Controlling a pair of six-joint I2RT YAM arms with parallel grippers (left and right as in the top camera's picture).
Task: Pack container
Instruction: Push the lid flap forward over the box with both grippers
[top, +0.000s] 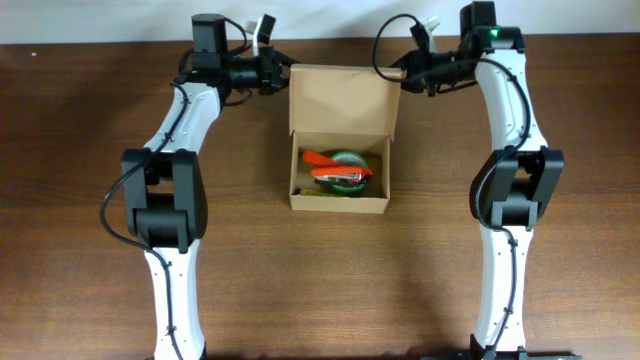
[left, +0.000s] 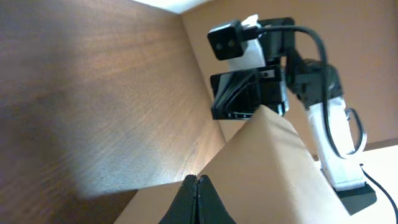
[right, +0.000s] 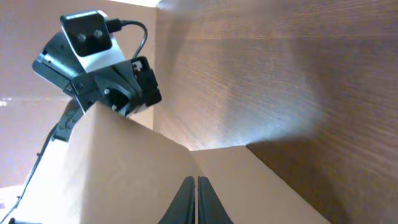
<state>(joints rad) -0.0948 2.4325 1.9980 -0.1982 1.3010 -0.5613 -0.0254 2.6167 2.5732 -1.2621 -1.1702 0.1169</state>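
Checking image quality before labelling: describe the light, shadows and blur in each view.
Overhead: even light, sharp, only a faint shadow beside the container. Left wrist: bright glare patch on the table, left tool nearly black, container close and soft. Right wrist: same table glare, right tool silhouetted.

Plain tan-brown cardboard container (top: 341, 98) on a dark brown table (top: 80, 150) with fine wood grain. Inside it are a green tape roll (top: 352, 157) and an orange-red item (top: 320, 160). The left arm (top: 190, 110) and right arm (top: 515, 100) are white with black joints.
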